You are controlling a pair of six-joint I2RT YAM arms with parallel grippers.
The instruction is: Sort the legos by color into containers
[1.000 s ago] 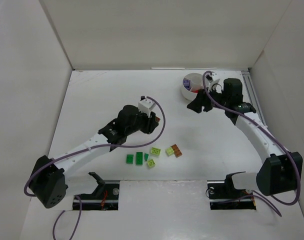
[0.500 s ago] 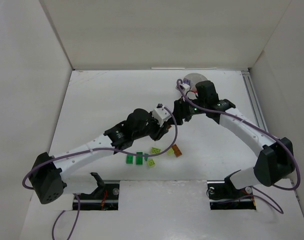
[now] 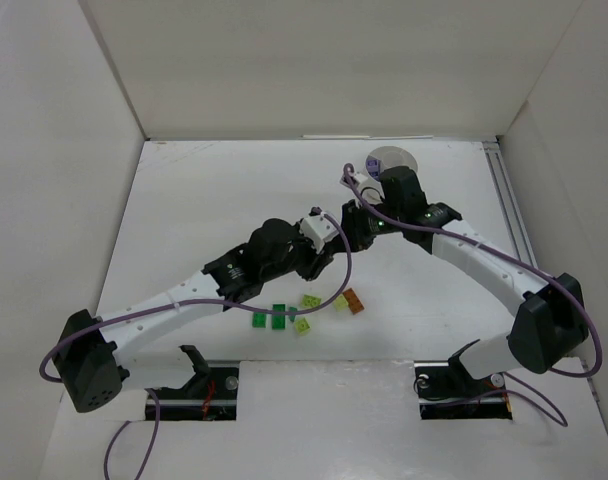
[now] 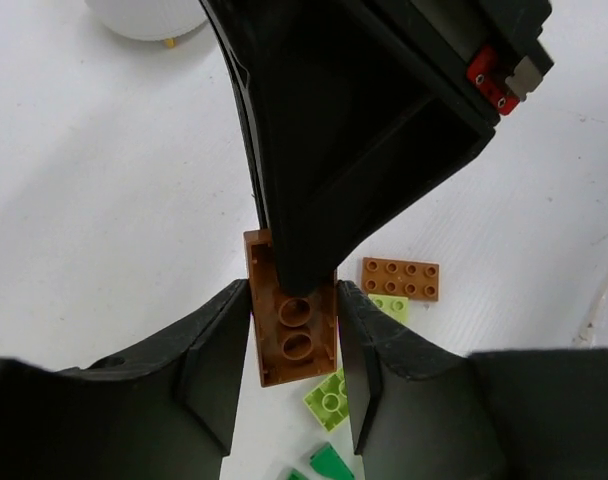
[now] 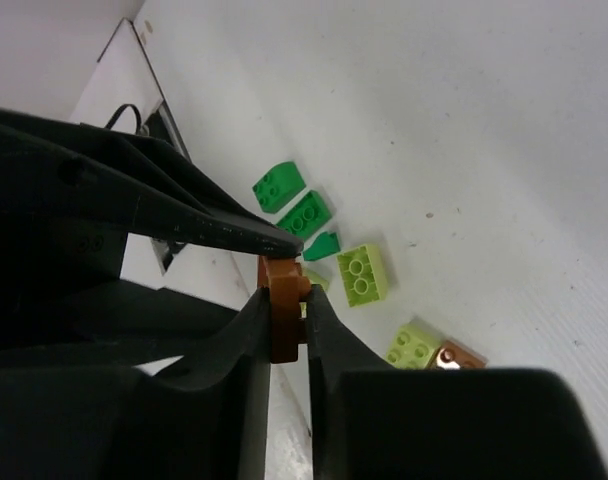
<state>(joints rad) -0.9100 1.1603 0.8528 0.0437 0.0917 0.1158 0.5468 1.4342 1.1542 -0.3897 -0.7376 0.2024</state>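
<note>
An orange-brown lego [image 4: 294,340] hangs in mid-air above the table between both grippers. My left gripper [image 4: 292,345] has its fingers close against the brick's two long sides. My right gripper [image 5: 287,310] is shut on the same orange-brown lego [image 5: 282,330] from the opposite side, fingers pinching its flat faces. In the top view the two grippers meet at the table's middle, left gripper [image 3: 334,250], right gripper [image 3: 350,236]. The white dish of containers [image 3: 389,158] stands at the back, partly hidden behind the right arm.
Loose legos lie below the grippers: two dark green [image 3: 278,315], lime ones [image 3: 311,301] [image 3: 340,302] and an orange-brown plate [image 3: 355,301]. White walls enclose the table on three sides. The dish's wall [image 4: 144,18] shows at the top of the left wrist view.
The right arm swung from the dish to the table's middle and shut on the orange-brown lego. The left arm carried that lego up and to the right to meet it.
</note>
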